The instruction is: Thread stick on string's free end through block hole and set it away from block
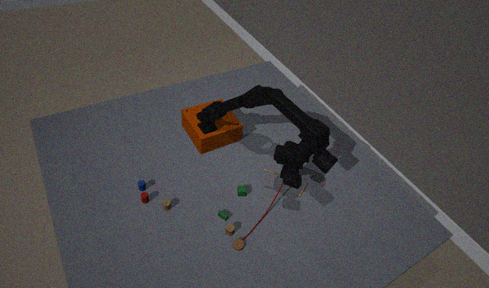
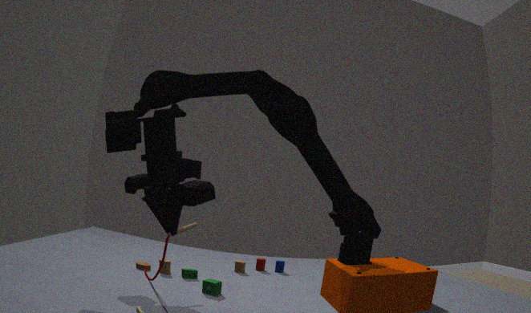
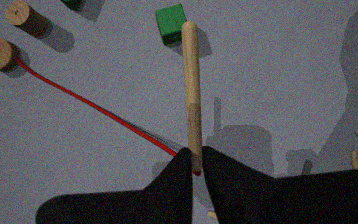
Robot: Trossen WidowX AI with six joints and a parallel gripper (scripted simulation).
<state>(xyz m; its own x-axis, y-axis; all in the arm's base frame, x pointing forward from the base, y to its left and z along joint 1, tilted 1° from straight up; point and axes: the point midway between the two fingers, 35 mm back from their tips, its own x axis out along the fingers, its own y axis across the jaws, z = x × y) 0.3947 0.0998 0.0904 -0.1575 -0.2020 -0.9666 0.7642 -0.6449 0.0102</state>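
My gripper (image 1: pixel 290 180) (image 2: pixel 172 233) (image 3: pixel 195 154) is shut on the wooden stick (image 1: pixel 271 172) (image 2: pixel 188 227) (image 3: pixel 192 80), near its string end, above the table. Most of the stick sticks out past the fingers, and in the wrist view its far tip overlaps a green block. The red string (image 1: pixel 263 217) (image 2: pixel 164 255) (image 3: pixel 95 105) runs from that end down to the round wooden button (image 1: pixel 238 244) (image 2: pixel 143 266) (image 3: pixel 5 55). The block with the hole cannot be made out in these frames; it may be hidden behind the arm.
A green block (image 1: pixel 242 190) (image 2: pixel 212 287) (image 3: pixel 170 23), a smaller green piece (image 1: pixel 223 215) (image 2: pixel 189 274) and a wooden cylinder (image 1: pixel 230 230) (image 3: pixel 30 21) lie between button and gripper. A loose stick (image 1: pixel 303 190) (image 2: pixel 139 310) lies near the gripper. The orange base (image 1: pixel 221 142) (image 2: pixel 393 291) stands behind.
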